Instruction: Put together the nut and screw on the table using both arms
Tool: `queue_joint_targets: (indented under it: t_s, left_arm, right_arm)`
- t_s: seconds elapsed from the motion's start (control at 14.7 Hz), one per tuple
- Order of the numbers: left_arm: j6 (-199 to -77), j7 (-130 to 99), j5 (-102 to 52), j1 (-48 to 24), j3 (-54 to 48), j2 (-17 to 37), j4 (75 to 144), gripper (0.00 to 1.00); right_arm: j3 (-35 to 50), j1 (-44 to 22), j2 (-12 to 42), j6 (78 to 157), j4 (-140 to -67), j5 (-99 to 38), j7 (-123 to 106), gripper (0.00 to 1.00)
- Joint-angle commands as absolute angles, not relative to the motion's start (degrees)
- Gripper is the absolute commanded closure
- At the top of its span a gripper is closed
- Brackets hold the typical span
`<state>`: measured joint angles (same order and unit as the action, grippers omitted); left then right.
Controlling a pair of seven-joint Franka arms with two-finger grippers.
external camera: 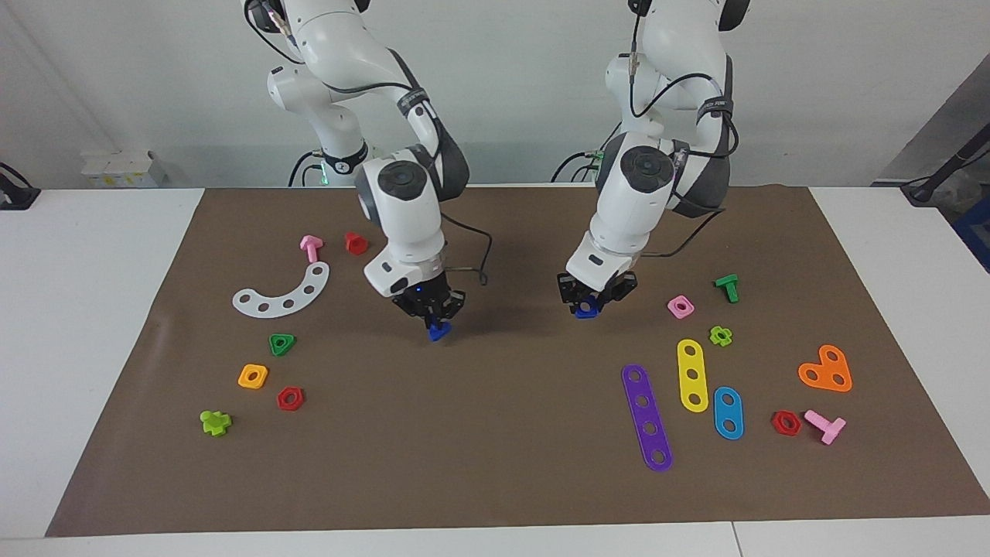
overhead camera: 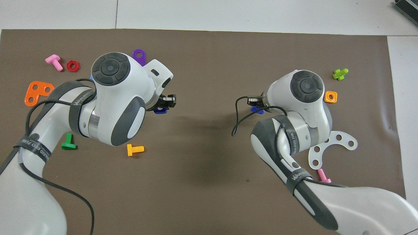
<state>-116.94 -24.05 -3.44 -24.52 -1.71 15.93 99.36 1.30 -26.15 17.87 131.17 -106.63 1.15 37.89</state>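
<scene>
Closest to the robots, a red hexagonal piece (external camera: pixel 355 243) and a pink plastic bolt (external camera: pixel 310 247) lie on the matte brown mat (external camera: pixel 503 464) at the right arm's end, beside a flat white arc-shaped strip (external camera: pixel 283 293) pierced with round holes.

A little farther out, the right gripper (external camera: pixel 435 313) hangs just over the middle of the mat, its black fingers pinched on the screw (external camera: pixel 439 331), a glossy dark blue piece whose triangular head points downward. Level with it, the left gripper (external camera: pixel 595 298) is clamped on the nut (external camera: pixel 586 309), a dark blue rounded square held low over the mat. The two blue parts are well apart, with bare mat between them. In the overhead view the nut (overhead camera: pixel 160 111) and screw (overhead camera: pixel 257 110) peek out beneath each white, smooth-shelled wrist.

Nearer the robots than the nut lies a pink square nut (external camera: pixel 681 306), and farther out a yellow slotted bar (external camera: pixel 693 374) and a long purple strip (external camera: pixel 647 416), all flat perforated plastic.
</scene>
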Motion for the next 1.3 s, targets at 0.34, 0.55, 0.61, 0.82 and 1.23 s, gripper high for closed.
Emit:
queue_joint_targets:
  t_s: [0.34, 0.55, 0.61, 0.82, 1.23]
  left_arm:
    - [-116.1, -27.24, -4.66, -27.07, -0.97, 16.96, 97.73, 1.0]
    - [-116.89, -28.03, -6.32, -28.47, -0.97, 16.96, 97.91, 1.0]
    - [-117.16, -28.56, -6.33, -28.48, -0.97, 16.96, 97.91, 1.0]
    - [-118.12, -29.53, -6.33, -28.56, -0.97, 17.22, 98.0, 1.0]
    - [-122.77, -36.19, -6.42, -32.07, -0.97, 19.24, 97.82, 1.0]
  right_arm:
    - [0.97, -33.21, 20.65, 133.33, -106.08, 1.23, 45.17, 1.0]
    - [1.05, -34.54, 22.14, 134.47, -106.26, 3.77, 47.98, 1.0]
    - [0.97, -34.54, 22.24, 134.39, -106.26, 4.04, 48.08, 1.0]
    - [1.05, -34.02, 21.71, 134.21, -106.08, 3.69, 48.51, 0.08]
    - [0.79, -27.44, 13.11, 129.12, -106.79, 3.69, 43.61, 0.0]
